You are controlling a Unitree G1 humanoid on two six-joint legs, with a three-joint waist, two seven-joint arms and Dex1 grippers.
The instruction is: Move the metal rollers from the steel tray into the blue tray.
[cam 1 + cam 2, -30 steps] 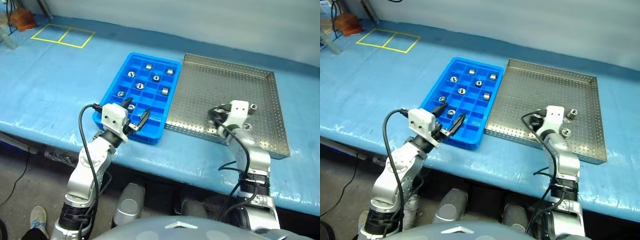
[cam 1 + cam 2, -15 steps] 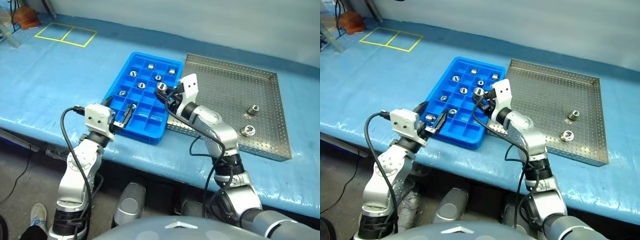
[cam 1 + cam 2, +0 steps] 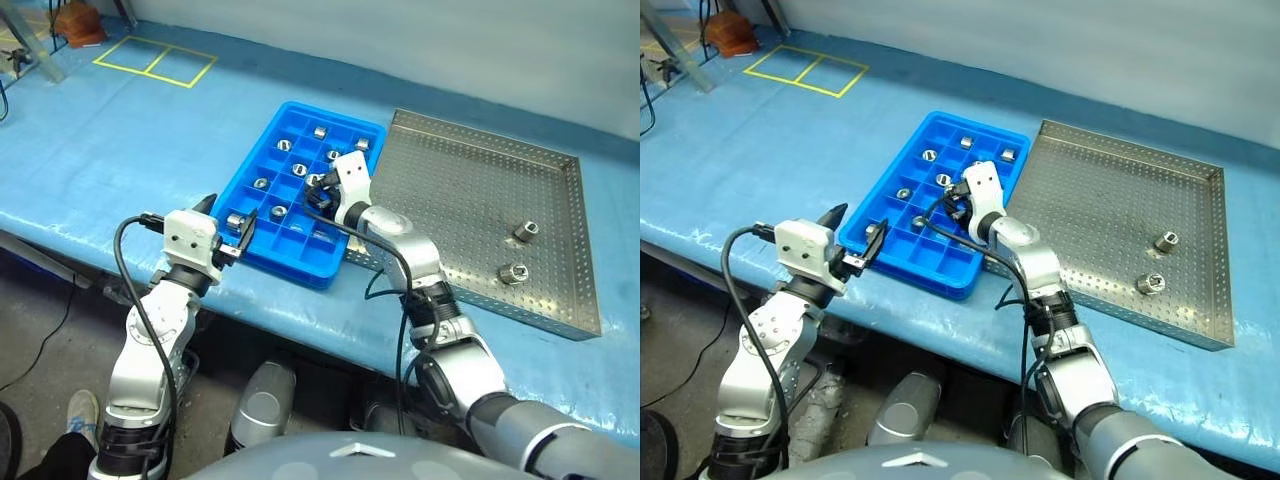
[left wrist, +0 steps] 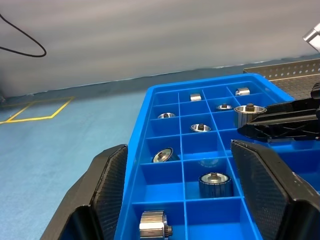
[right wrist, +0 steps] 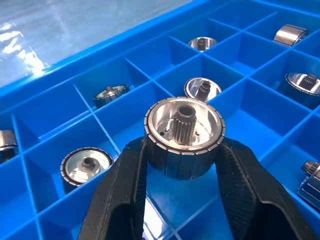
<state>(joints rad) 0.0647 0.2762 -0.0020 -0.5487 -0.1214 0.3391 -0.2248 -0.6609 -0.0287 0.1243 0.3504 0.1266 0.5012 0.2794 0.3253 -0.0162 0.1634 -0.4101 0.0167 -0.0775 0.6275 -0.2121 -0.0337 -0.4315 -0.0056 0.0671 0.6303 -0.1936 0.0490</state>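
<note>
Roller in grip: one metal roller [image 5: 183,137] is sitting upright between the right gripper [image 5: 182,175] fingers, which are clamped on its ribbed sides; its toothed centre hub is facing the wrist camera.
Position of held roller: it is hanging over the middle compartments of the blue tray [image 3: 262,253], above the dividers and not resting in any cell.
Rollers in blue tray: roughly eight rollers [image 4: 215,183] are lying one to a compartment, some upright, some tipped on their sides; several cells at the near end are standing empty.
Rollers in steel tray: two remaining rollers [image 3: 525,231] are sitting near each other toward the right side of the steel tray [image 3: 470,190], well apart from the right gripper.
Tray layout: the blue tray is lying just to the left of the steel tray, long edges side by side.
Left gripper: the left gripper [image 3: 227,229] is hovering at the near left corner of the blue tray with its fingers [image 4: 112,185] standing apart, holding nothing.
Surface: both trays are resting on a blue-covered surface [image 3: 120,140]; yellow tape squares [image 3: 155,60] are marking its far left.
</note>
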